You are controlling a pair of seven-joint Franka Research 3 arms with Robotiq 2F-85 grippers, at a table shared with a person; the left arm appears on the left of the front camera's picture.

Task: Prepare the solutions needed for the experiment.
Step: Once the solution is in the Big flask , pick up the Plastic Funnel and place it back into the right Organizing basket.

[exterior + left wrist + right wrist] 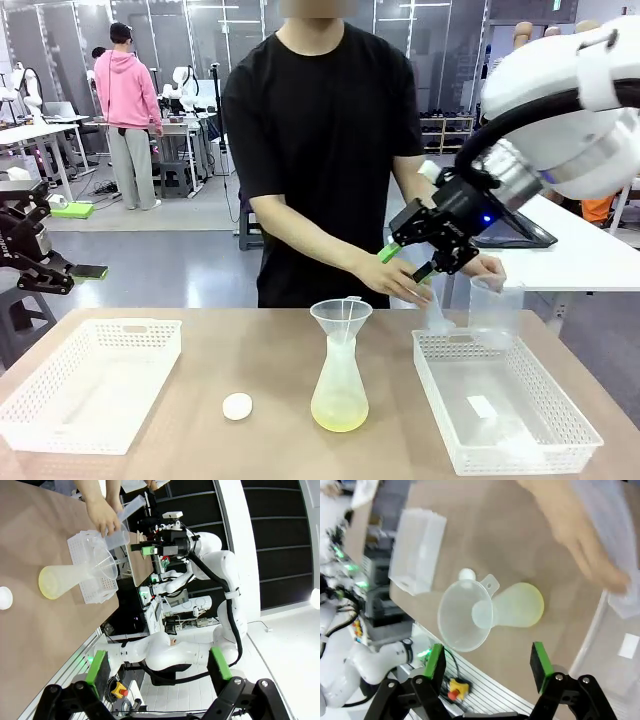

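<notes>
The solutions show as a shallow pale yellow-green liquid (340,413) in the bottom of a clear conical flask (339,380) at the table's middle, with a clear funnel (341,318) in its neck. In the left wrist view the flask (62,579) lies far off; from the right wrist I look down on the flask (520,605) and funnel (462,615). My right gripper (407,263) hangs open and holds nothing, just above the person's hand (395,282), which tilts a clear cylinder (436,312). My left gripper (80,245) stays open beyond the table's left edge.
A small white stopper (237,405) lies left of the flask. One white basket (60,410) stands at the left and another basket (575,440) at the right. The person's other hand holds a clear beaker (495,312) over the right basket.
</notes>
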